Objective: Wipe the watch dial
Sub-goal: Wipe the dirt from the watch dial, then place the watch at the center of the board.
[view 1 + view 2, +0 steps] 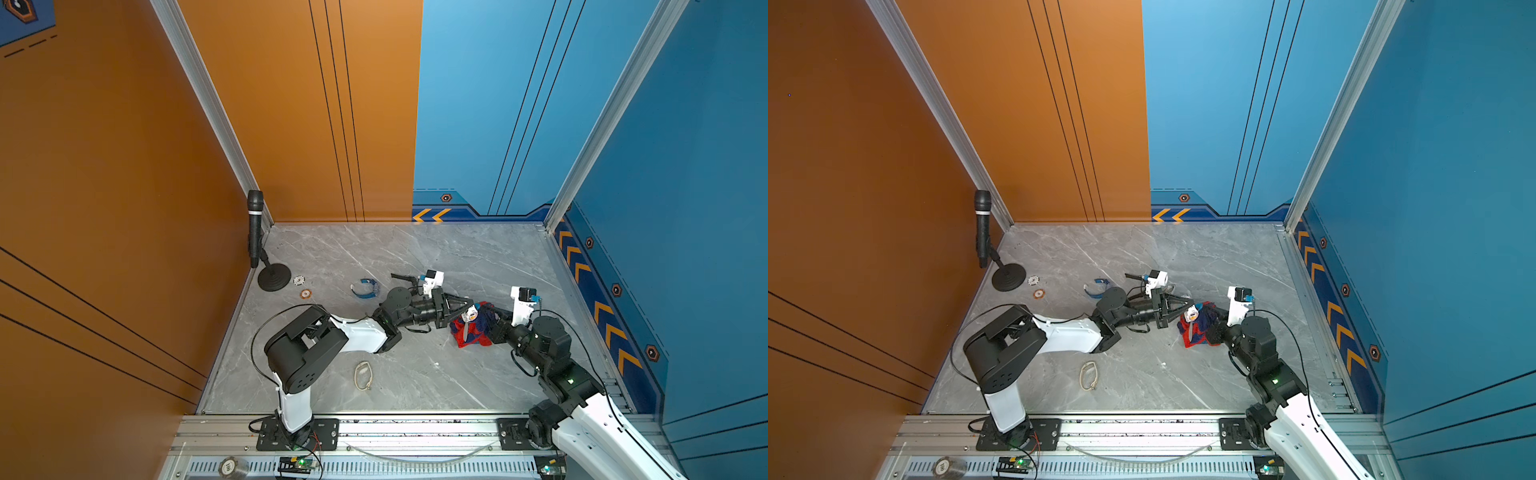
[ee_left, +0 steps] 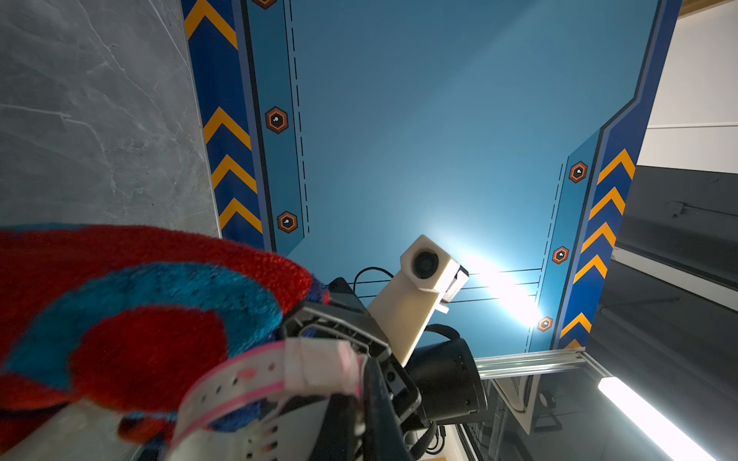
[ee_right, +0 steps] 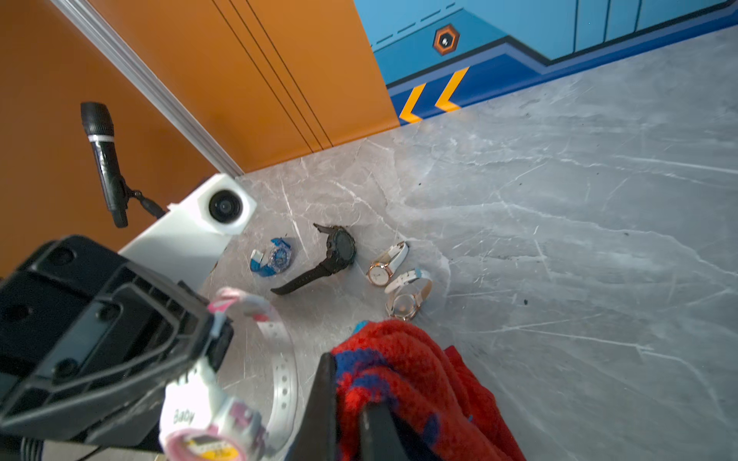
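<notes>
A white and pink watch (image 3: 187, 415) hangs above the table's middle, my left gripper (image 1: 468, 309) shut on its strap. Its pink-rimmed dial (image 3: 201, 449) shows in the right wrist view, and the perforated part of its strap (image 2: 239, 379) curls free. My right gripper (image 3: 349, 419) is shut on a bunched red and blue cloth (image 3: 403, 379). In both top views the cloth (image 1: 473, 334) hangs down to the table right beside the watch (image 1: 1191, 314). Whether the cloth touches the dial I cannot tell.
Behind the grippers lie a black watch (image 3: 337, 251), a blue watch (image 3: 275, 257) and two white-strapped watches (image 3: 385, 267). A microphone on a stand (image 1: 254, 224) is at the back left, with two chips (image 1: 305, 294) near it. A beige band (image 1: 363, 376) lies near the front.
</notes>
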Robot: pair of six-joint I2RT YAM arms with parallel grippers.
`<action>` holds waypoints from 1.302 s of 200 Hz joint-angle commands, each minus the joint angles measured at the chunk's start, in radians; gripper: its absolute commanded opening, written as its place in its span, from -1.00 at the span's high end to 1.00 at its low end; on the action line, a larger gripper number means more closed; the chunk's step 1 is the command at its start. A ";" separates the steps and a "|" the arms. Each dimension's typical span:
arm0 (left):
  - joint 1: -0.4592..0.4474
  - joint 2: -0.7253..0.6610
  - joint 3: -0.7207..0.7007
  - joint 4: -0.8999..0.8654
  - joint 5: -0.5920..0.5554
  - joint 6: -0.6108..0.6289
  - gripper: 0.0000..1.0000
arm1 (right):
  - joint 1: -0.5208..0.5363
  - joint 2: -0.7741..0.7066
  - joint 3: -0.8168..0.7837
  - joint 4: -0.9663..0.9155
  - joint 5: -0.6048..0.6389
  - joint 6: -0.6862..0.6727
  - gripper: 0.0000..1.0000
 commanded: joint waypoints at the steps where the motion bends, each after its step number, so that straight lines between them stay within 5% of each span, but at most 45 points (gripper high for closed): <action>1: -0.001 -0.016 -0.011 0.050 0.026 -0.011 1.00 | -0.024 -0.049 0.039 -0.049 0.001 0.025 1.00; 88: 0.036 0.000 -0.010 0.077 0.047 -0.039 1.00 | -0.083 -0.133 0.162 -0.293 0.174 -0.078 1.00; 151: 0.061 0.021 -0.005 0.035 0.068 -0.014 1.00 | -0.093 -0.129 0.181 -0.305 0.198 -0.103 1.00; 194: 0.097 -0.025 0.141 -0.553 0.131 0.345 1.00 | -0.106 -0.118 0.191 -0.308 0.207 -0.138 1.00; 210: 0.106 -0.056 0.263 -1.009 0.071 0.617 1.00 | -0.107 -0.111 0.196 -0.312 0.208 -0.147 1.00; 228: 0.094 -0.068 0.432 -1.552 -0.130 0.929 1.00 | -0.108 -0.106 0.198 -0.313 0.203 -0.151 1.00; 260: 0.121 -0.094 0.449 -1.728 -0.225 1.030 1.00 | -0.108 -0.070 0.185 -0.282 0.167 -0.137 1.00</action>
